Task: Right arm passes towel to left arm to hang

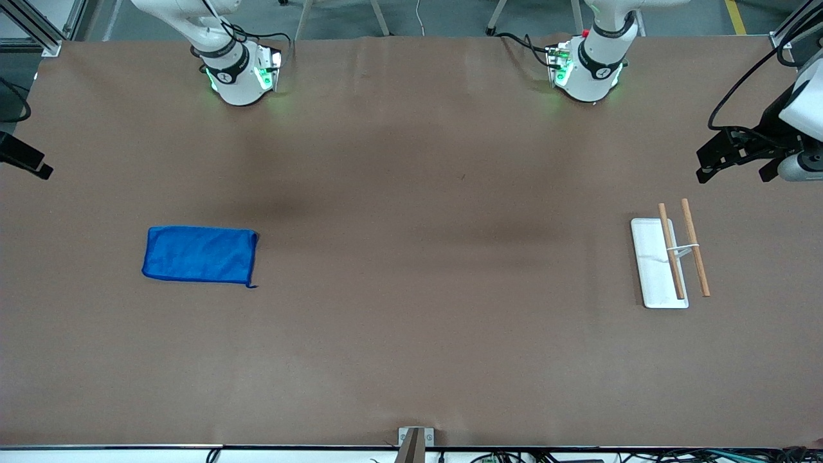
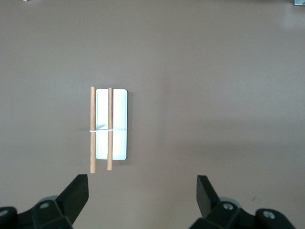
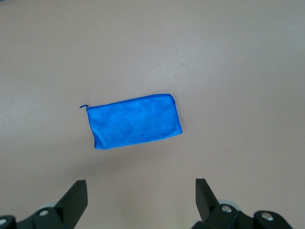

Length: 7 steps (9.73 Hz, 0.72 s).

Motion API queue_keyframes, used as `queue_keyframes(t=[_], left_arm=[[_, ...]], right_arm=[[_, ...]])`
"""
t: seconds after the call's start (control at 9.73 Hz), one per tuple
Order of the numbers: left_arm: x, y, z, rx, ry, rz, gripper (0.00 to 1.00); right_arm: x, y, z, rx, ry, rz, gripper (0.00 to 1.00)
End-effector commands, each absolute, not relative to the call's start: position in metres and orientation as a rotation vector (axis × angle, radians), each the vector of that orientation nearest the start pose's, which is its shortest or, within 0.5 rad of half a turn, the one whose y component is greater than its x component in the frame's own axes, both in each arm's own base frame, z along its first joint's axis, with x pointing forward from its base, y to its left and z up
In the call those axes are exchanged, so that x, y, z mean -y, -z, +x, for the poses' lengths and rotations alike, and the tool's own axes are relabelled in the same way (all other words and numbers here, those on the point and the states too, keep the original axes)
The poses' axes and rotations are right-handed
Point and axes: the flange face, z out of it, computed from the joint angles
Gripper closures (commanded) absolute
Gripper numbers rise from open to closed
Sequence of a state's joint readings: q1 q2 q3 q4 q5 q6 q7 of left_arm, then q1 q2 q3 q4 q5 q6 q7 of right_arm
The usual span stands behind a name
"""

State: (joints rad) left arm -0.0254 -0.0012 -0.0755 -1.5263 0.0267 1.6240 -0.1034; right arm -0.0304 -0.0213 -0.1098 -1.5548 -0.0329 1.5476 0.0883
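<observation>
1. Front view shows me the towel (image 1: 200, 254) lying flat on the table (image 1: 411, 321) toward the right arm's end, well away from every edge, folded into a neat rectangle so a hem is easy to pinch.
2. At the left arm's end stands the rack (image 1: 669, 260), a white base with two wooden bars, so I judge the hand-over belongs mid-table, between towel and rack.
3. My right gripper (image 3: 141, 202) hangs high over the towel, jaws spread wide and holding nothing; the right arm (image 1: 222, 58) is not yet down.
4. My left gripper (image 2: 142, 200) waits over the table beside the rack, jaws likewise spread and empty; the left arm (image 1: 595, 61) is ready to receive.
</observation>
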Motion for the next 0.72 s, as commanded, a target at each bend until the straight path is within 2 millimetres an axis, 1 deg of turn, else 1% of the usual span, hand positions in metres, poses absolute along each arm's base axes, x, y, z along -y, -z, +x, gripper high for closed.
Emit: queue_keyframes(t=[0.0, 0.1, 0.41, 0.62], left_arm=[[0.0533, -0.6372, 0.5619, -0.005, 0.096, -3.108, 0.0], [0.0549, -0.6379, 0.5617, -0.007, 0.099, -3.106, 0.0], [0.0512, -0.6395, 0.5616, -0.003, 0.103, -3.112, 0.0], [0.0519, -0.6395, 0.5615, -0.005, 0.103, -3.111, 0.0]], right_arm=[[0.0784, -0.6451, 0.5403, -0.343, 0.033, -3.144, 0.0], [0.0776, -0.6466, 0.54, -0.34, 0.038, -3.144, 0.0], [0.0714, -0.6466, 0.5408, -0.322, 0.038, -3.15, 0.0], [0.0723, -0.6459, 0.5413, -0.324, 0.038, -3.15, 0.0]])
